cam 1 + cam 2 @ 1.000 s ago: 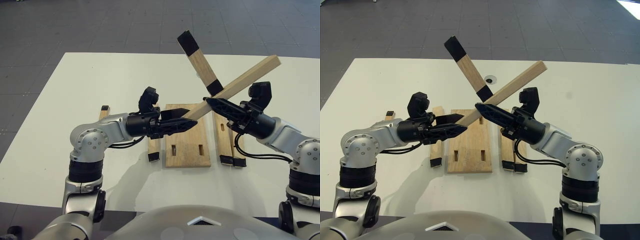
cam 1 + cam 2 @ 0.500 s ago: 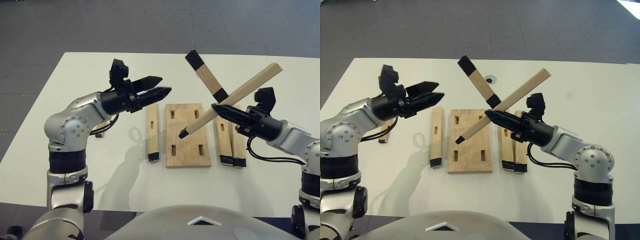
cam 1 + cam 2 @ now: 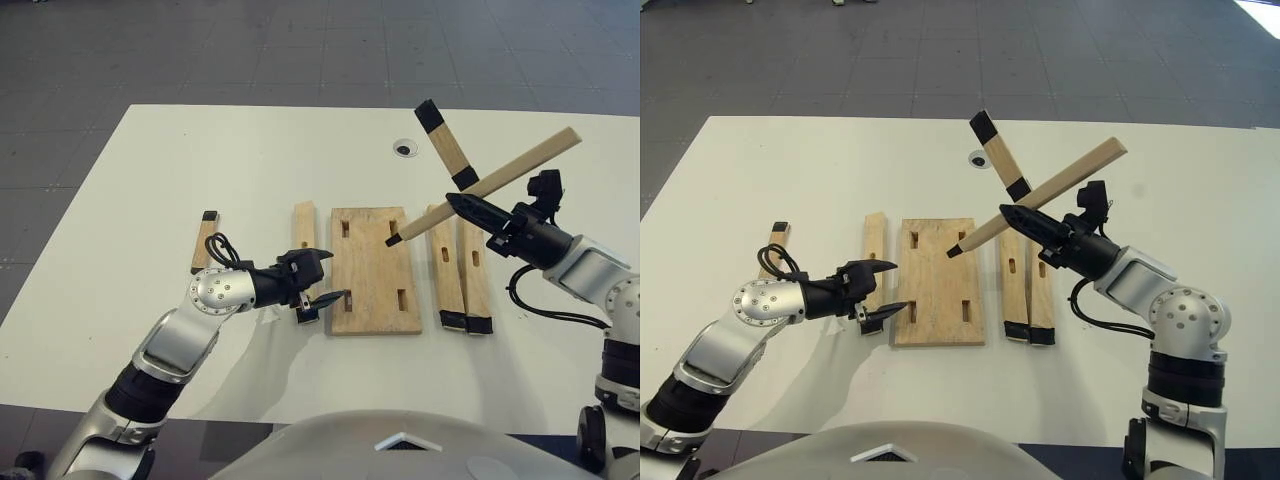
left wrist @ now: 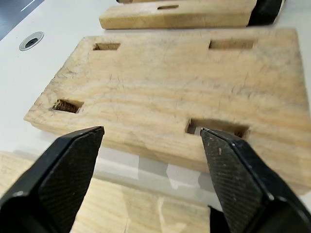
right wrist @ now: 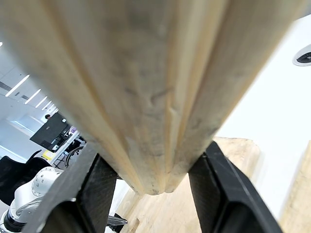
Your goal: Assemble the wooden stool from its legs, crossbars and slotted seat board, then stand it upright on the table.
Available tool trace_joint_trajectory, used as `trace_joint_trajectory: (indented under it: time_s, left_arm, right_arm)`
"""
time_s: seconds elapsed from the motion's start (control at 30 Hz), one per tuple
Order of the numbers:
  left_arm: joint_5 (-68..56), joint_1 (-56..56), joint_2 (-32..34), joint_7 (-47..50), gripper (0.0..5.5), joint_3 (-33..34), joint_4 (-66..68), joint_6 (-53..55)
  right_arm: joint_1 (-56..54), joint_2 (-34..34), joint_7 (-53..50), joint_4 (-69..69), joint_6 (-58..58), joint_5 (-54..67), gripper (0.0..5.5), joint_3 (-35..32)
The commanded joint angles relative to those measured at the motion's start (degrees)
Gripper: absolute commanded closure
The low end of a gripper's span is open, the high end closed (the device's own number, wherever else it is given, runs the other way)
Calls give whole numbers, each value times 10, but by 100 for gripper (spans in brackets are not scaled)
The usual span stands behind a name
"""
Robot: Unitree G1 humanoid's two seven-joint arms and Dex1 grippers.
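The job is at the sub-assembly stage, with nothing yet seated in the slotted seat board (image 3: 373,270), which lies flat at centre frame on the white table (image 3: 150,180). At right of frame the right gripper (image 3: 462,205) is clamped on a long plain crossbar (image 3: 520,165), held slanting in the air. A black-banded leg (image 3: 447,148) crosses this crossbar at the upper right and appears to be joined to it. The crossbar's dark lower tip hangs over the board's far right corner.

The left gripper (image 3: 325,277) sits low at lower centre with its fingers (image 4: 63,179) spread apart. It hovers by the black-capped near end of a loose leg (image 3: 303,245) lying just beside the board's left edge. Two more legs (image 3: 443,270) lie side by side right of the board, and a short piece (image 3: 205,238) lies at left of frame.

The next move probably calls for the left fingers to close on the board's left edge and turn the board.

No label, brand or writing can be made out on any part.
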Motion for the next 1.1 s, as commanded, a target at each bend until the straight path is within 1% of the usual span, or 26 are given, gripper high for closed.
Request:
trace_joint_trajectory:
  time_s: [0.03, 0.13, 0.27, 0.47, 0.57, 0.7, 0.9, 1.1]
  left_arm:
    - [66, -8, 1, 5, 182, -41, 5, -31]
    - [79, -8, -20, 12, 182, -53, -1, -25]
    - [90, -7, -13, 3, 182, -50, 0, -30]
    - [139, -20, 41, -38, 182, -63, 14, -44]
    - [165, -42, 53, -42, 182, -62, 44, -59]
    - [172, -82, 32, -35, 182, -52, 85, -70]
    - [178, -86, 11, -32, 182, -51, 97, -67]
    - [193, -80, -8, -12, 182, -45, 91, -24]
  right_arm:
    - [-14, 10, -5, -22, 7, 1, 347, 2]
    - [-12, 14, -4, -23, 9, -4, 347, 3]
    - [-8, 13, -2, -24, 11, -6, 347, 2]
    - [-7, 14, -4, -28, 10, -13, 347, 5]
    - [-7, -3, 12, -40, -10, -64, 347, 25]
    - [-4, -33, 56, -61, -22, -117, 347, 50]
    - [8, -67, 85, -80, -6, -117, 347, 20]
    - [76, -62, 53, -147, 18, -84, 347, -14]
